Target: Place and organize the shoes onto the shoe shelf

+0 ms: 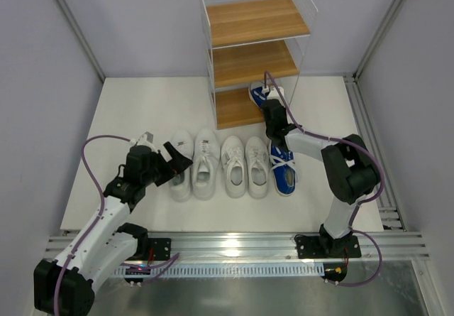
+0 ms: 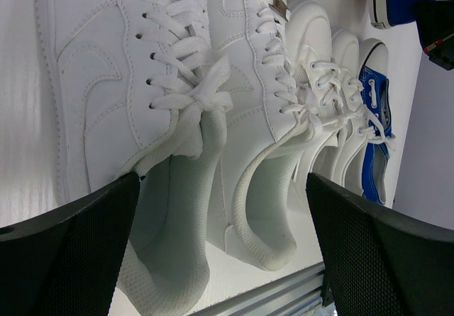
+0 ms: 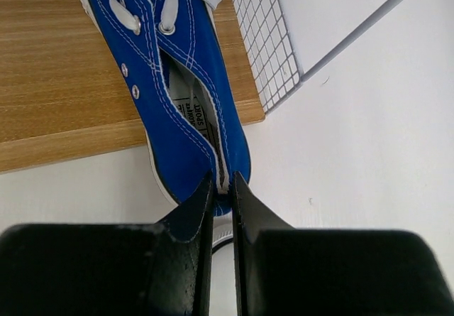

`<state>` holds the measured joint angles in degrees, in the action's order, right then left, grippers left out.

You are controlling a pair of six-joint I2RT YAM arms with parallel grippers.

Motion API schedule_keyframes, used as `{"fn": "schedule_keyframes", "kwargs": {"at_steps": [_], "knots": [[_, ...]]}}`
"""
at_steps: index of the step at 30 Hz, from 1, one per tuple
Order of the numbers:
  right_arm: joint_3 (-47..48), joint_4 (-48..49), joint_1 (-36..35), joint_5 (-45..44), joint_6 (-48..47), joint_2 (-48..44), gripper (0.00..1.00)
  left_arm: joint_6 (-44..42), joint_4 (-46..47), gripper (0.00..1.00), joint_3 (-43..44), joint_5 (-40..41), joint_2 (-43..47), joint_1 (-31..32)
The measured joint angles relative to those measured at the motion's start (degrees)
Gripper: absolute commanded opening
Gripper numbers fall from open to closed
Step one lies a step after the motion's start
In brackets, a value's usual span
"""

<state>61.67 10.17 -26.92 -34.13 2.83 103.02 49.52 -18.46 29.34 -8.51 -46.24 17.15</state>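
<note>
Right gripper (image 3: 222, 182) pinching blue canvas shoe (image 3: 181, 96) by the heel — over grainy wooden shelf board (image 3: 64, 82); left gripper (image 2: 221, 188) agape, smooth white sneakers (image 2: 99, 82) below

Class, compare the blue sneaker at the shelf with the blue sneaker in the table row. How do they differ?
The shelf sneaker is pinched at its heel by the right hand; the row sneaker lies free. The shelf sneaker's front is over the bottom board; the row sneaker sits on the table beside a white sneaker. Both are blue canvas with white laces.
</note>
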Motion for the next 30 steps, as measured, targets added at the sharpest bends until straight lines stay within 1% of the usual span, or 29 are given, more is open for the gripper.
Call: {"fn": "schedule_keyframes", "kwargs": {"at_steps": [4, 7, 8, 9, 12, 16, 21, 25, 26, 30], "knots": [[-0.02, -0.28, 0.04, 1.55, -0.24, 0.00, 0.06, 0.00, -0.02, 1.00, -0.02, 0.11, 0.04, 0.00], [-0.04, -0.72, 0.11, 3.93, -0.61, 0.00, 0.11, 0.00, -0.02, 1.00, -0.02, 0.13, 0.04, 0.00], [-0.07, -0.85, 0.15, 4.81, -0.76, 0.00, 0.14, 0.00, -0.02, 1.00, -0.04, 0.13, 0.02, 0.00], [-0.07, -0.87, 0.15, 5.49, -0.81, 0.00, 0.25, 0.00, -0.02, 1.00, -0.04, 0.13, 0.02, 0.00], [-0.07, -0.92, 0.31, 6.95, -1.01, 0.00, 0.36, 0.00, -0.02, 1.00, -0.04, 0.13, 0.02, 0.00], [-0.15, -0.24, 0.31, 7.76, -1.07, 0.00, 0.46, 0.00, -0.02, 1.00, -0.04, 0.13, 0.07, 0.00], [-2.43, 1.36, 0.31, 7.76, -1.09, -1.44, 0.49, 0.00, -0.22, 1.00, -0.04, 0.17, 0.28, 0.00], [-6.56, 1.90, 0.31, 7.67, -0.22, -7.10, 0.51, 0.00, -0.24, 1.00, -0.04, 0.17, 0.31, 0.00], [-8.35, 2.05, 0.31, 7.61, 0.44, -9.62, 0.54, 0.00, -0.24, 1.00, -0.04, 0.20, 0.33, 0.00], [-17.44, 2.34, -1.01, 5.55, 4.55, -22.27, 0.55, 0.00, -0.15, 1.00, -0.33, 0.20, 0.55, 0.00]]}}
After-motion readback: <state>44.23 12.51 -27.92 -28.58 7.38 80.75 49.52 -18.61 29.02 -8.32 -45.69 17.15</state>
